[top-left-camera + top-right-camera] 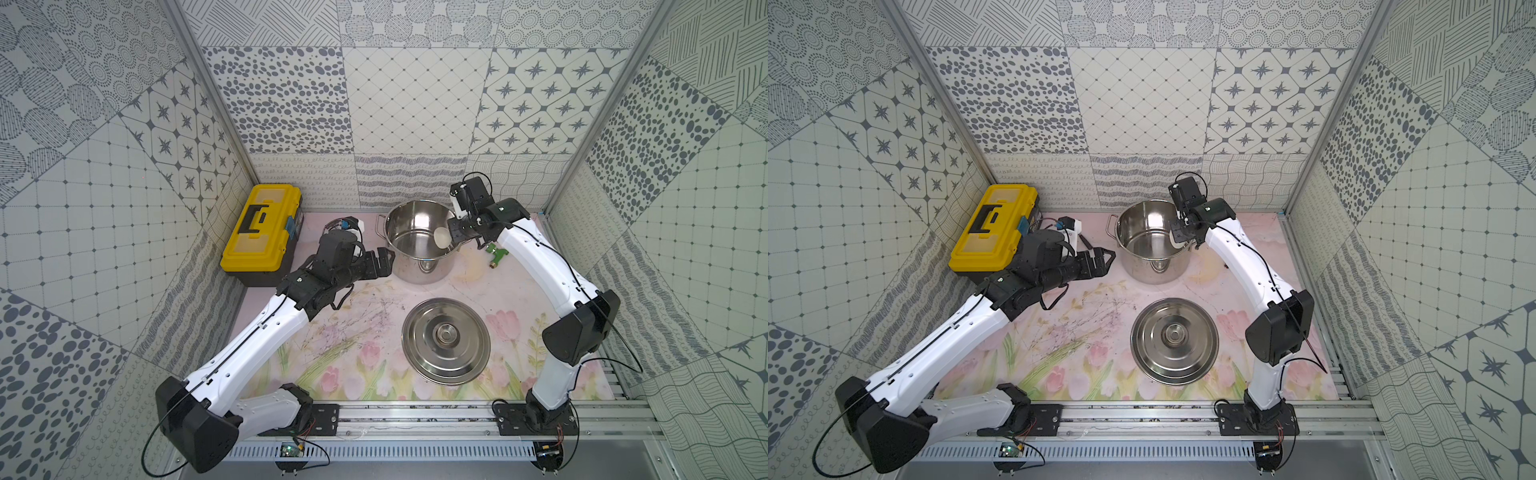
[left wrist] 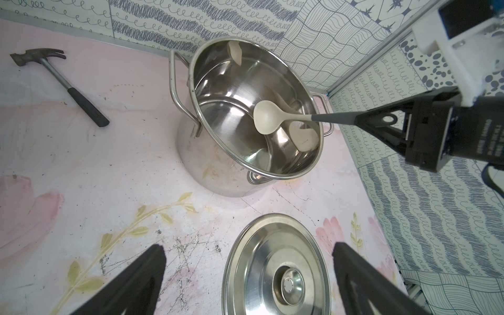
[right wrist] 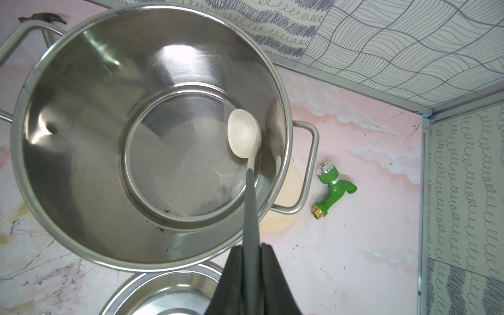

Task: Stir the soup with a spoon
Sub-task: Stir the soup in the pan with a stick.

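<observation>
right hand (image 3: 250,246) clamps the spoon (image 3: 244,133) — bowl inside the pot (image 3: 68,163) — left hand (image 2: 249,246) spread wide.

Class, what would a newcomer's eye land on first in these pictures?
The shiny steel pot at the back, the right gripper holding the spoon over its opening. Its lid lies flat on the floral mat in front; a bright yellow toolbox sits beside the left arm.
</observation>
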Tool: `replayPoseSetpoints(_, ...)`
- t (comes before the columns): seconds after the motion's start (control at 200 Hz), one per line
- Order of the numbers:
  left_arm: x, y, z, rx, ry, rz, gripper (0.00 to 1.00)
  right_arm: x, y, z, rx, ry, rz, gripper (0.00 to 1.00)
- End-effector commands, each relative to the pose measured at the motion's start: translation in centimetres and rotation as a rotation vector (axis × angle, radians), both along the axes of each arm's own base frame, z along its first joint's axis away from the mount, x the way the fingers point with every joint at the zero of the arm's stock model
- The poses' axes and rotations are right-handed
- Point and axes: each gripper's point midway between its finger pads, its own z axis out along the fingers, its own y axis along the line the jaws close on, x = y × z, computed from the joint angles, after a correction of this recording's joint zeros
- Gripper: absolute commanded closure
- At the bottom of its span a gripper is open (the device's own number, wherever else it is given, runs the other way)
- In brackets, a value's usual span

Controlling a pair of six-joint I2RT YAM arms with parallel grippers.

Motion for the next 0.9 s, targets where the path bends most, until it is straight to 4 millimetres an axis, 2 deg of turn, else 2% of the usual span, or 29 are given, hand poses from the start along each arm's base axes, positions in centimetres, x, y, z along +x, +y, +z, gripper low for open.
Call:
replayPoseSetpoints(0.0,1.0,-0.7,2.1,-0.029,-0.076,-0.011,0.01,-1.2,-0.3,1.9,0.031,-0.047,0.019,1.0)
replayPoseSetpoints(0.205,1.2,-0.8,2.9,-0.041,-0.091,-0.013,0.0,-3.1,0.2,1.2,0.082,0.001,0.031,1.0)
replayPoseSetpoints(0.495,1.1,-0.7,3.3,-0.049,-0.094,-0.007,0.01,-4.9,4.1,0.6,0.138,0.039,0.084,1.0)
replayPoseSetpoints(0.685,0.8,-0.5,3.1,-0.051,-0.087,0.0,0.01,-4.8,7.0,0.7,0.15,0.037,0.128,1.0)
replayPoseSetpoints(0.895,0.5,-0.2,3.3,-0.052,-0.092,0.008,0.01,-3.0,9.4,0.7,0.148,0.027,0.145,1.0)
